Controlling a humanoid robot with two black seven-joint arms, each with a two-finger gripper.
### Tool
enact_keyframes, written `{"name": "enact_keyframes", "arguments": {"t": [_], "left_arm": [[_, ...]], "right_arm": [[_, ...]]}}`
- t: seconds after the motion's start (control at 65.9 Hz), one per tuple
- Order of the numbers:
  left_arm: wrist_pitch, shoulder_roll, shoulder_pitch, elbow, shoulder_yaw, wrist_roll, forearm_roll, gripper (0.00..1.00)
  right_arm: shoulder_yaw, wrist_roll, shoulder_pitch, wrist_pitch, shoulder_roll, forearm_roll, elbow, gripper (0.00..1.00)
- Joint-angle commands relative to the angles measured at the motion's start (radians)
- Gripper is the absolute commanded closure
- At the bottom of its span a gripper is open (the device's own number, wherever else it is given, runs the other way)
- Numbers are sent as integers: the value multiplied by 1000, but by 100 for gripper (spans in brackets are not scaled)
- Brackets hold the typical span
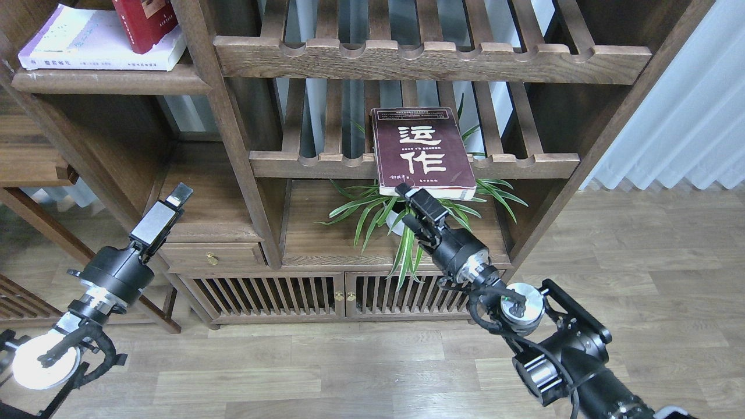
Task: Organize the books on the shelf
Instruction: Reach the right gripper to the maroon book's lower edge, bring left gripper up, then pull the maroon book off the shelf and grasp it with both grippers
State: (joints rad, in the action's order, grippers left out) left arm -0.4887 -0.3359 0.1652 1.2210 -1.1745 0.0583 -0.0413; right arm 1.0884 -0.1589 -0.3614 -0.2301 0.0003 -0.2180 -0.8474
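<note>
The dark maroon book [422, 150] with two big white characters lies flat on a slatted rack, its front edge overhanging the rail. My right gripper [404, 203] is open just below that front edge, its upper finger [420, 199] close under the book. The pale white-lavender book [87, 43] lies flat on the solid dark-brown shelf [110, 80] at the top left, with the red book [144, 22] resting on it. My left gripper [173, 201] hangs low at the left, far below the shelf and empty; its fingers look like one grey block.
A potted spider plant [378, 206] stands under the maroon book, right beside my right gripper. A second notched slatted rack [430, 58] is above. A small drawer [209, 256] and slatted cabinet doors [302, 294] are below. A white curtain [675, 110] hangs at the right.
</note>
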Motion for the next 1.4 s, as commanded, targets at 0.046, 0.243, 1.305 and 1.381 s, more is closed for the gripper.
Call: {"name": "enact_keyframes", "arguments": {"t": [0.046, 0.243, 1.305, 1.381], "left_arm": [[0, 1, -4, 0, -4, 0, 0, 4], [0, 6, -4, 0, -4, 0, 0, 4], [0, 101, -26, 2, 33, 0, -12, 0], [0, 120, -47, 5, 50, 0, -12, 0]], "right_arm": [[8, 41, -44, 3, 0, -6, 83, 3], [11, 70, -50, 2, 0, -15, 82, 20], [11, 73, 236, -158, 0, -80, -303, 96], [7, 68, 292, -199, 0, -77, -343, 96]]}}
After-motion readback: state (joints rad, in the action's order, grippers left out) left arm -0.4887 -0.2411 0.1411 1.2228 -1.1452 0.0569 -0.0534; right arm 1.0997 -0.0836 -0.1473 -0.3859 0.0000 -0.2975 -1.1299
